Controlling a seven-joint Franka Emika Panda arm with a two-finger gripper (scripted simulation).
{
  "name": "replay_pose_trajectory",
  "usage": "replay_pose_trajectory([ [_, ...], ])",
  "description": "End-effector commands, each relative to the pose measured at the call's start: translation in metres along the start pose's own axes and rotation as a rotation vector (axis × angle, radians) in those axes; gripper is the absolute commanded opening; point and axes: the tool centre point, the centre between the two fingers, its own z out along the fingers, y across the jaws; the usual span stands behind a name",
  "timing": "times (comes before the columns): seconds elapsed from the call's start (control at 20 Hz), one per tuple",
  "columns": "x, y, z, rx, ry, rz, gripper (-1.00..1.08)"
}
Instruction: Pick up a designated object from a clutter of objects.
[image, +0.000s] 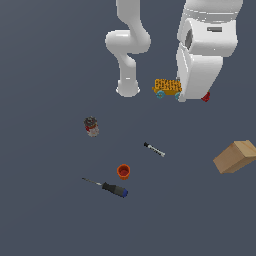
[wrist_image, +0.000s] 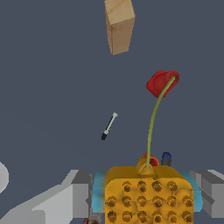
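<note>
1. While I watch the wrist view, the orange-yellow toy block (wrist_image: 148, 194) fills the space between the two grey fingers (wrist_image: 78, 199). Its studded top faces the camera and its teal wheels press outward toward the pads on both sides. I read the gripper (wrist_image: 146, 199) as closed on the block at the block's own width, though I cannot see the actual contact faces.

2. Seen from outside, the block (image: 166, 86) sits right against the white hand of the arm (image: 199, 60), beside the arm's round base (image: 128, 87). Whether it has left the floor I cannot tell.

3. A red flower-like item on a thin green stem (wrist_image: 162, 83) shows in the wrist view just beyond the block. A red scrap (image: 205, 97) shows by the hand in the exterior view. What it is I cannot tell.

4. Everything else in the clutter lies well apart from the block: the marker (image: 154, 149), the orange-red cup (image: 123, 171), the screwdriver (image: 112, 188), the small dark can (image: 91, 126) and the tan box (image: 235, 156). That spacing is why the fingers could straddle the block's short sides without touching a neighbour.

5. My judgement: the grasp looks centred, so a straight lift should follow. The rounded wheels could let the block roll in the pads.
</note>
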Motion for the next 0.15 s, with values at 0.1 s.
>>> replay_pose_trajectory([
  [0.1, -0.0001, 0.0018, -0.004, 0.0, 0.0, 0.0, -1.0],
])
